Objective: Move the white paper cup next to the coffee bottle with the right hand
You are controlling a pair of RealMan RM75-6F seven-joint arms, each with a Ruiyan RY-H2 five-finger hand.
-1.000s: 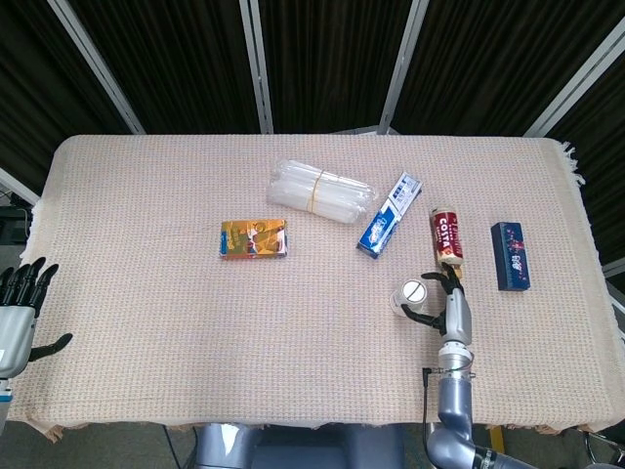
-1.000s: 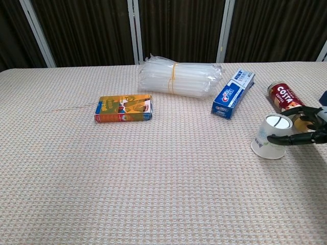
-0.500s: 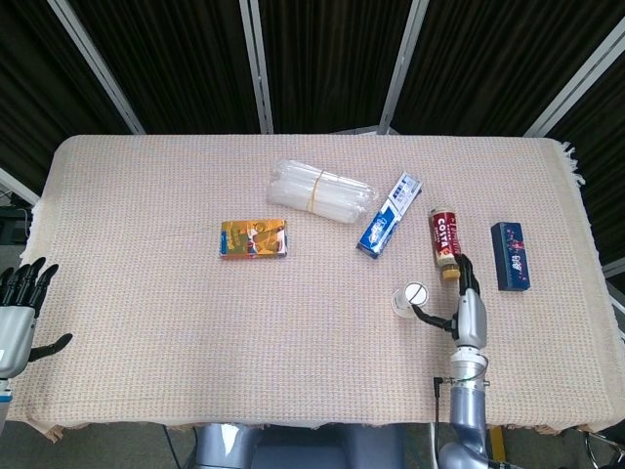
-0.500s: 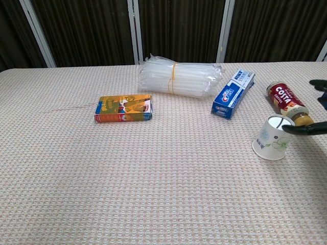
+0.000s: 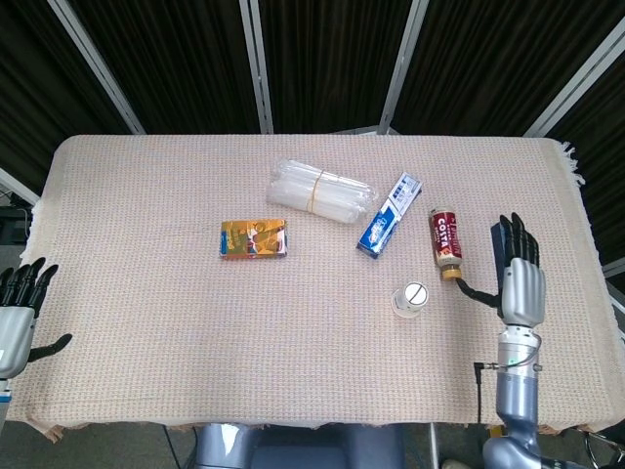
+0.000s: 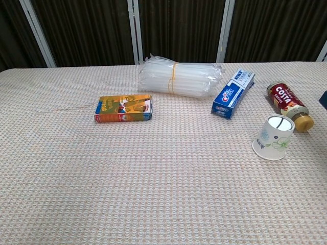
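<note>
On the woven tablecloth (image 6: 102, 178), the coffee bottle (image 6: 287, 101) reads "COSTA".

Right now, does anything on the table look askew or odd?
The white paper cup stands upside down, mouth on the cloth, beside the coffee bottle, which lies on its side. Nothing looks spilled or damaged.

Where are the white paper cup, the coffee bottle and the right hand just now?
white paper cup (image 6: 274, 138), chest view, on its printed side wall.
coffee bottle (image 6: 284, 98), chest view, on the red label.
right hand (image 5: 520, 283), head view, on the back of the hand.
</note>
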